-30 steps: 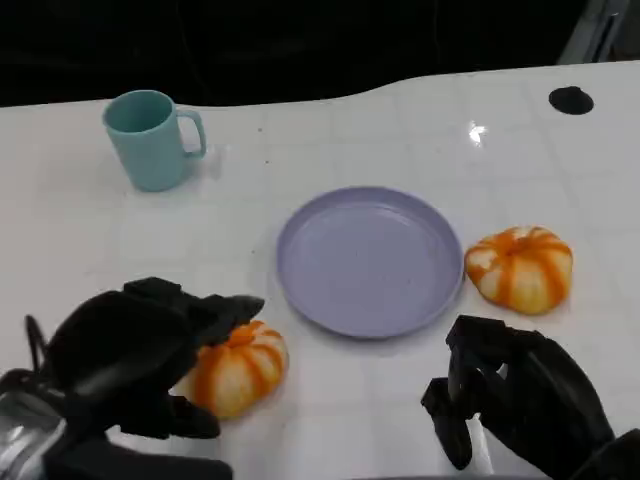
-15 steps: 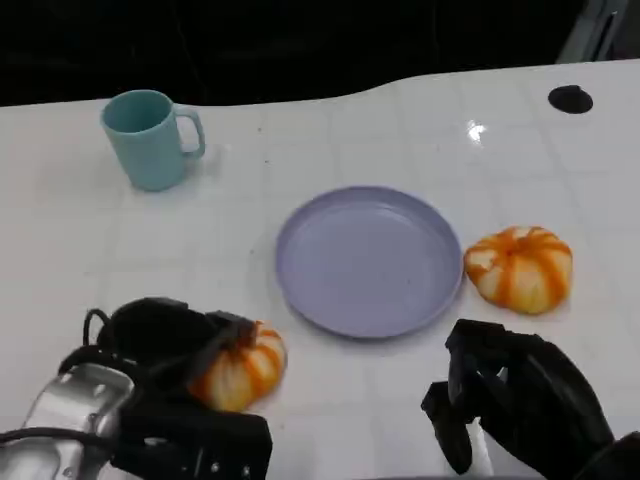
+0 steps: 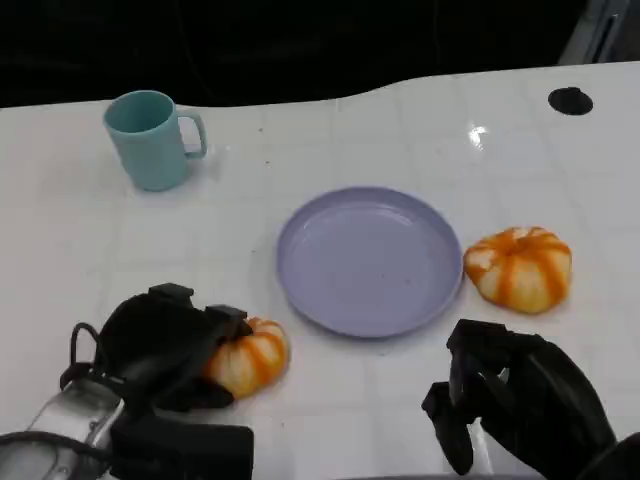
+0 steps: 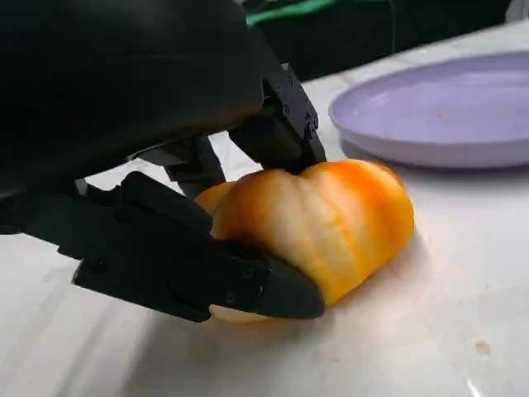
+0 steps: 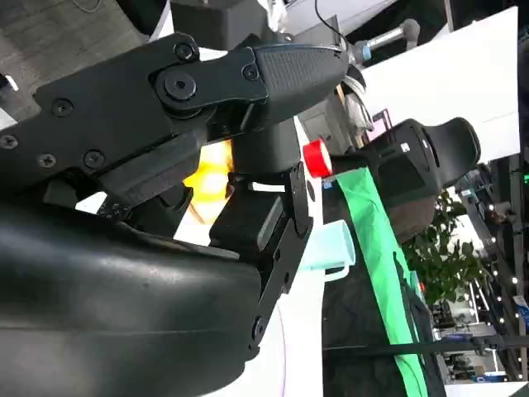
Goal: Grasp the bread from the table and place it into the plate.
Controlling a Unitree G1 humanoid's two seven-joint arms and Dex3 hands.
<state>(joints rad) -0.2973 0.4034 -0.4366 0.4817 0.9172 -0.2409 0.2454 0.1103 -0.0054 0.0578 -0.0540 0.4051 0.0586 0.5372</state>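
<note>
An orange-and-white striped bread [image 3: 250, 357] lies on the white table in front of the plate's near left edge. My left hand [image 3: 160, 345] grips it from the left, with fingers over its top and under its side. The left wrist view shows the black fingers [image 4: 198, 265] wrapped around the bread [image 4: 331, 219], which rests on the table. The lilac plate [image 3: 370, 260] sits empty in the middle, and its rim [image 4: 430, 149] lies just past the bread. My right hand [image 3: 515, 400] hovers at the near right, fingers closed and holding nothing.
A second striped bread [image 3: 518, 268] lies right of the plate. A teal mug [image 3: 150, 138] stands at the far left, and a small black disc [image 3: 571, 100] sits at the far right. The table's far edge runs behind them.
My left hand has come down toward the table and closed its fingers around the bread. The bread has barely shifted. The right hand has stayed where it was.
</note>
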